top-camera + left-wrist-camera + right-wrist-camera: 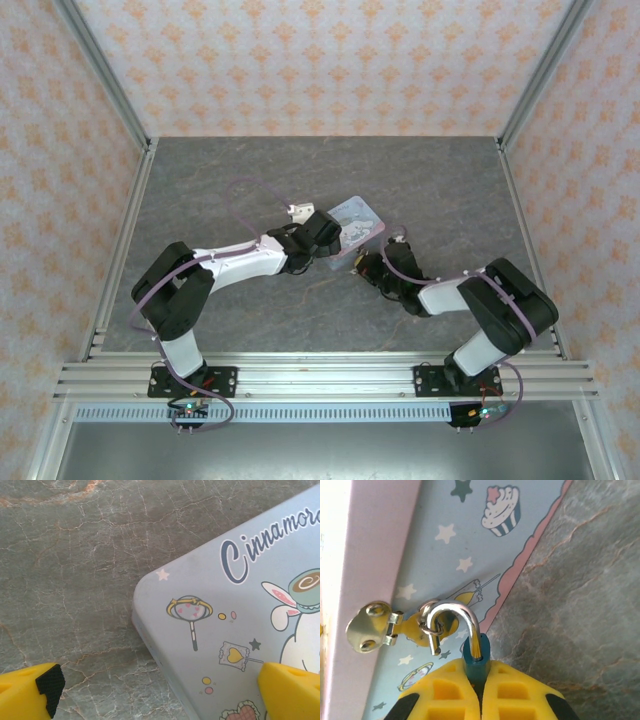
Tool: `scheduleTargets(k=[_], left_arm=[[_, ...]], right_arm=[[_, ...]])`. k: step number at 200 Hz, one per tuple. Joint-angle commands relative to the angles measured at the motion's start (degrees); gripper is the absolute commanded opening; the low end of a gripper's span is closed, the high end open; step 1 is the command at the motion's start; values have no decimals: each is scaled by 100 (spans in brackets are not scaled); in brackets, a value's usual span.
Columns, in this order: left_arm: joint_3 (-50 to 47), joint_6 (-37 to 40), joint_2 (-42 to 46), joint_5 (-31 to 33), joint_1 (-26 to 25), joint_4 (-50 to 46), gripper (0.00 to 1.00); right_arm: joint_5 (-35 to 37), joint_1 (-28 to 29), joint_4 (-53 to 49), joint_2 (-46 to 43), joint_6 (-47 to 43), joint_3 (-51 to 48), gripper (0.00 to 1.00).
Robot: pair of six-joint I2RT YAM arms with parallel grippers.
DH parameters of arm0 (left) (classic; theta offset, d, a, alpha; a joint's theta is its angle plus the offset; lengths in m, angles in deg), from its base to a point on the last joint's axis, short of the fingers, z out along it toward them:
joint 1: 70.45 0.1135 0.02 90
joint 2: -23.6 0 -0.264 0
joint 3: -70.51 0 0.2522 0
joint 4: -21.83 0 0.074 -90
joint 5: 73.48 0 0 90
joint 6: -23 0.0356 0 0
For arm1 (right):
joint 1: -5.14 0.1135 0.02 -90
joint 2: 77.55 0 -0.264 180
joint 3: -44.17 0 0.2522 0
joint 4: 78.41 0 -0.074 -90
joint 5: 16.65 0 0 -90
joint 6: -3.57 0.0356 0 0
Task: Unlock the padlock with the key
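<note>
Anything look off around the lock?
The padlock has one shackle leg free of its body, so it looks already open, yet hooked through the tin box clasp ring. The right hand pinches the lock body. Nothing else odd.

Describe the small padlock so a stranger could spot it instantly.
Find the pastel blue rectangular tin box printed with cartoon sweets, mid-table. A silver metal latch sits at its edge; hooked through the latch's ring is the tiny teal-bodied padlock with a curved silver shackle. It alone is pinched by the yellow-fingered right gripper.
</note>
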Motion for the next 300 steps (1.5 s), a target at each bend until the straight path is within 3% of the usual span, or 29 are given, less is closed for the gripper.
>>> scheduleTargets(k=[1,87,149,200,254,300], left_arm=[[-284,138,-347,-172,-75,-811,100],[-235,157,-408,-201,-79,-823,100],[-173,180,-434,-205,-79,-865,100],[-108,217,-470,-192,-79,-920,100],[-121,222,-444,-179,-79,-933,100],[34,338,-351,-195,-79,-1064,100]], right_arm=[[-24,-253,-105,19,-231,222,0],[-1134,-1004,-923,104,-934,651,0],[-1638,-1267,-790,186,-1099,718,0],[-2373,-1657,-2270,463,-1854,1626,0],[-2515,-1833,-2012,507,-1723,1462,0],[-2564,-1833,-1714,17,-1349,885,0]])
